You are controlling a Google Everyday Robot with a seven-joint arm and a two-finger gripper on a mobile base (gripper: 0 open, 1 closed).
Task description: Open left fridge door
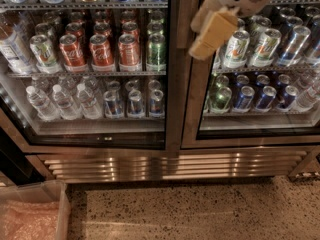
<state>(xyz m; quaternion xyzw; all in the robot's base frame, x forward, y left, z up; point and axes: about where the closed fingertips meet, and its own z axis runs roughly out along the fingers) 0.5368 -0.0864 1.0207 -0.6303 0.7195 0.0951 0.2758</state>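
Observation:
The left fridge door (172,84) is a tall glass pane in a brushed steel frame. Red cola cans (102,49) and clear water bottles (62,101) show through the glass. Its right edge meets the steel centre post. I cannot tell whether it stands ajar. My gripper (214,30), tan under a white wrist, hangs at the top right. It is in front of the centre post and the left edge of the right door, to the right of the left door's glass.
The right glass door (260,129) shows white-green and blue cans. A steel louvred grille (170,166) runs below both doors. A clear bin with pink wrap (30,216) sits on the speckled floor (200,209) at bottom left.

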